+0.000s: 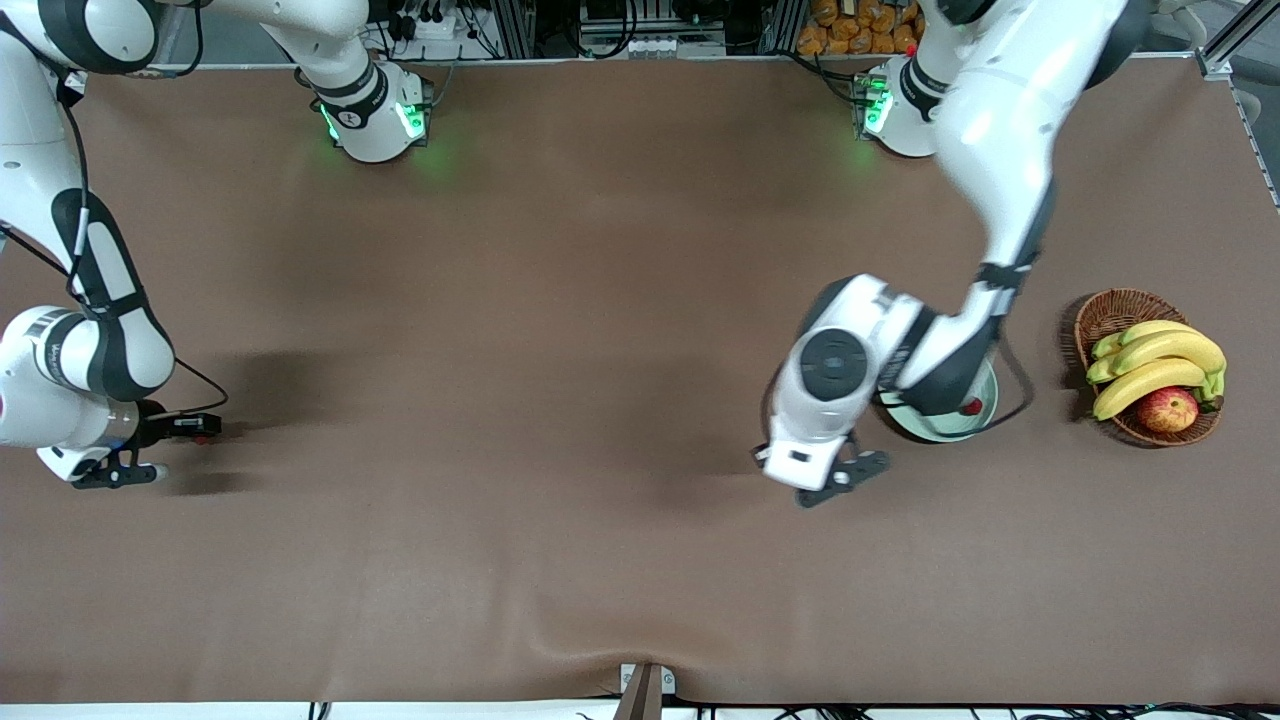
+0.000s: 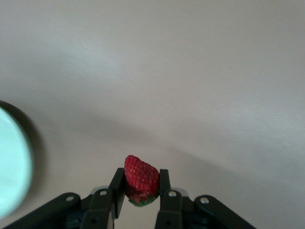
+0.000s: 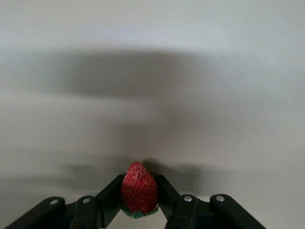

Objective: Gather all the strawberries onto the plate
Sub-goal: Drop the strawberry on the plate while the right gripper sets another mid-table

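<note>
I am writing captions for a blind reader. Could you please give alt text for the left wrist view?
The left claw is shut on a red strawberry with a green top, held between its black fingers over the brown table. The rim of the pale green plate shows at the picture's edge.

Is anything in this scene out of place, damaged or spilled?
Nothing stands out. The left tool is shut on a small dark-red strawberry, the right tool on another dark-red strawberry. A third red berry lies in the pale mint-green round plate. The brown wicker fruit basket stands upright.
</note>
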